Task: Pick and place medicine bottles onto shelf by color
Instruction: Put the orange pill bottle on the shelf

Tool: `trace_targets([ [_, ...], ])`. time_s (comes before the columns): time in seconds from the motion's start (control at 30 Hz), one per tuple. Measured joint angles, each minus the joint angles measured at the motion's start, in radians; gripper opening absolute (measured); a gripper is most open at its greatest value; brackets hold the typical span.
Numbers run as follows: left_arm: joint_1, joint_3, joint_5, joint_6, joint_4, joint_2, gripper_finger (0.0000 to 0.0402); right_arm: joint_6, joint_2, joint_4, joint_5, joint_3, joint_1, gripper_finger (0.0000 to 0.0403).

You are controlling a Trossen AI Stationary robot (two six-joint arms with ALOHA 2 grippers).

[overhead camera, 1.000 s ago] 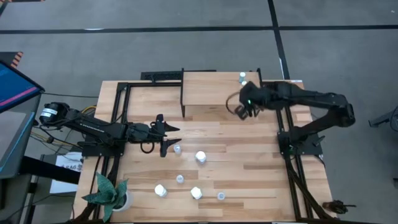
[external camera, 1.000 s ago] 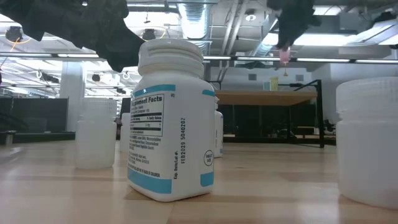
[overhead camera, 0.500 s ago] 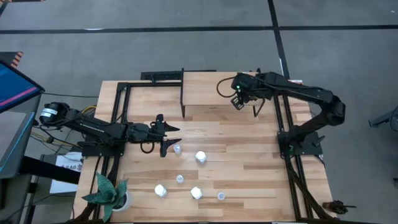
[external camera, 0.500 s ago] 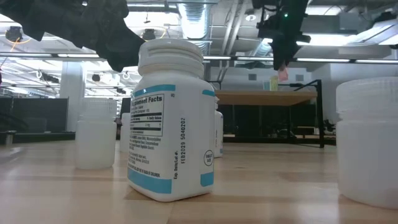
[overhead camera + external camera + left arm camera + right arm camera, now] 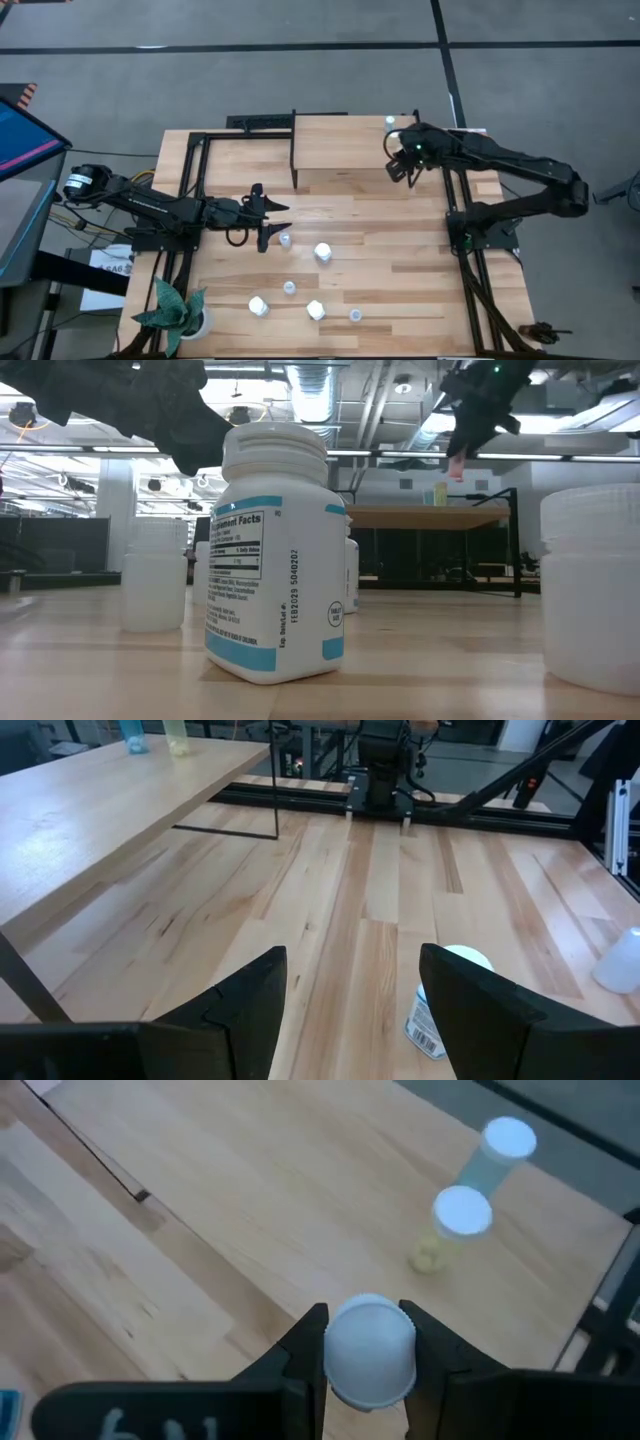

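Grey floor is surrounding the wooden table [image 5: 400,260], with the shelf [image 5: 340,145] standing toward the 12 o'clock edge. Over the shelf's 3 o'clock end, the right end effector [image 5: 368,1342] is gripping a small pale-capped bottle [image 5: 369,1350] between its fingers, probably carrying it toward the two bottles [image 5: 478,1185] already standing together in that corner, so that like colours end up grouped. Near the table's 9 o'clock side, the left end effector [image 5: 350,995] is hanging with its fingers spread apart and holding nothing, a bottle with a printed label [image 5: 445,1002] lying just ahead of it, likely the next pick. Six loose bottles [image 5: 316,310] are waiting on the table between centre and 6 o'clock. From above, their cap colours are proving too small to tell apart. The held bottle's pink body is showing below the fingers, and the low view is blocked largely by one labelled bottle [image 5: 272,560].
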Motion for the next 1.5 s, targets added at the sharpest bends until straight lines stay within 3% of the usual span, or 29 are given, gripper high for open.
trace_targets([
  [0.43, 0.000, 0.000, 0.000, -0.010, 0.000, 0.000, 0.0219, -0.014, 0.146, 0.036, 0.007, -0.001, -0.034, 0.0097],
  [0.8, 0.000, 0.000, 0.000, -0.010, 0.000, 0.000, 0.0219, -0.011, 0.148, 0.034, -0.029, -0.001, -0.108, 0.0097],
  [1.2, 0.000, 0.000, 0.000, -0.010, 0.000, 0.000, 0.0219, -0.054, 0.148, 0.028, -0.061, -0.001, -0.109, 0.0099],
  [1.5, 0.000, 0.000, 0.000, -0.010, -0.001, 0.000, 0.0219, -0.067, 0.148, 0.030, -0.062, -0.001, -0.111, 0.0130],
])
